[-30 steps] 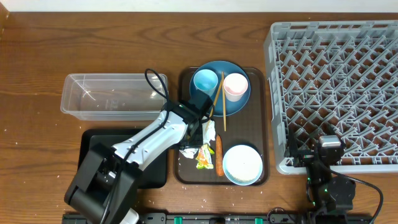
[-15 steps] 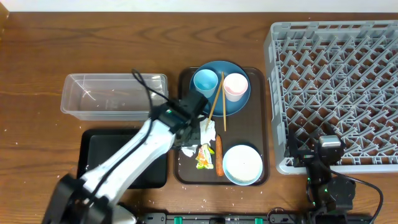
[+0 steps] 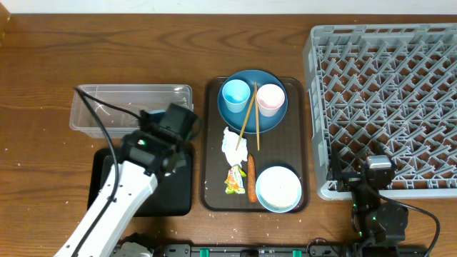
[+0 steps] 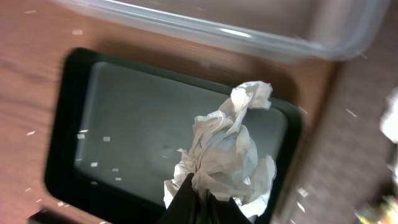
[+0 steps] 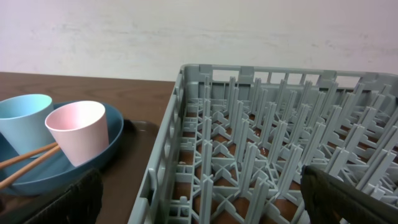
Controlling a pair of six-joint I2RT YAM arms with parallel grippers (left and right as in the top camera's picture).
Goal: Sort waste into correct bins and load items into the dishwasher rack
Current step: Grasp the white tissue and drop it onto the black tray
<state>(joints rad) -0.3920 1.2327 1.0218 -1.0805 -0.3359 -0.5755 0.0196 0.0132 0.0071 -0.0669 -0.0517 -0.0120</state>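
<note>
My left gripper (image 4: 202, 202) is shut on a crumpled white paper scrap (image 4: 221, 149) and hangs over the right end of the black tray (image 4: 124, 118), with the clear tub (image 4: 249, 31) just beyond. From overhead the left arm (image 3: 153, 143) hides that paper. Another paper scrap (image 3: 233, 141), a yellow-green wrapper (image 3: 234, 178) and a carrot (image 3: 250, 177) lie on the brown tray (image 3: 211, 193). The blue plate (image 3: 268, 120) carries a light-blue cup (image 3: 235, 95), a pink cup (image 3: 270, 98) and chopsticks (image 3: 248, 118). My right gripper (image 5: 205, 205) stands open at the rack's (image 3: 385, 93) front left corner.
A pale bowl (image 3: 278, 188) sits at the brown tray's front right. The black tray (image 3: 107, 178) lies in front of the clear tub (image 3: 128, 107), left of the brown tray. White glints dot the black tray and the wood around it.
My left gripper shut on a paper scrap on the brown tray, then carried it left to above the black tray. The right arm has not moved.
</note>
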